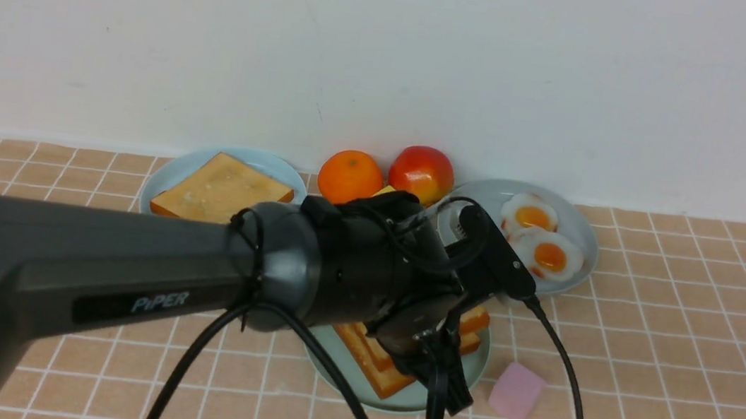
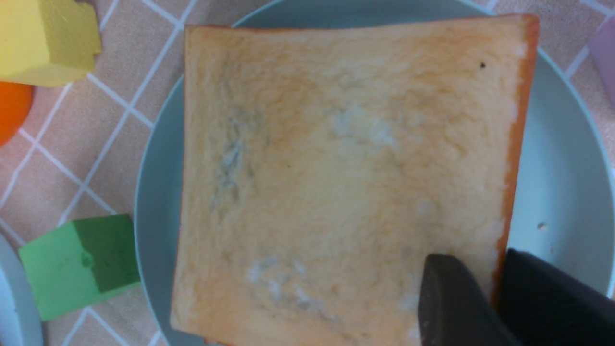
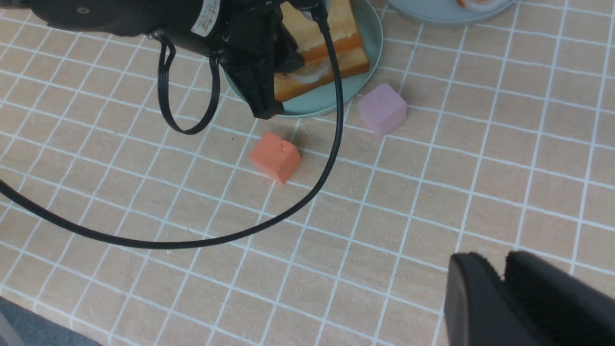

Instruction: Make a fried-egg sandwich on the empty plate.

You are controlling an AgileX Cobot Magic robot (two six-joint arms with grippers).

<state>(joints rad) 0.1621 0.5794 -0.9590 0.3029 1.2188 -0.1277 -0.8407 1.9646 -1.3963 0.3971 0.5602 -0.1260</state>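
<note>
I judge this is the last step: the sandwich (image 1: 377,361) lies stacked on the green plate (image 1: 479,356) about the middle of the desk, and the egg (image 3: 312,75) shows white between the two slices. My left end effector (image 1: 455,399) hangs over the top slice (image 2: 336,168) on the side facing the near edge. Its fingers are drawn close, with the crust (image 2: 518,144) showing in the slit between them; I cannot tell whether they nip it or merely hover. My right end effector (image 3: 502,283) is clenched on nothing, toward the near right corner. Next I should make sure the left lets go, then lift it straight up so the slice does not slide off the egg.
</note>
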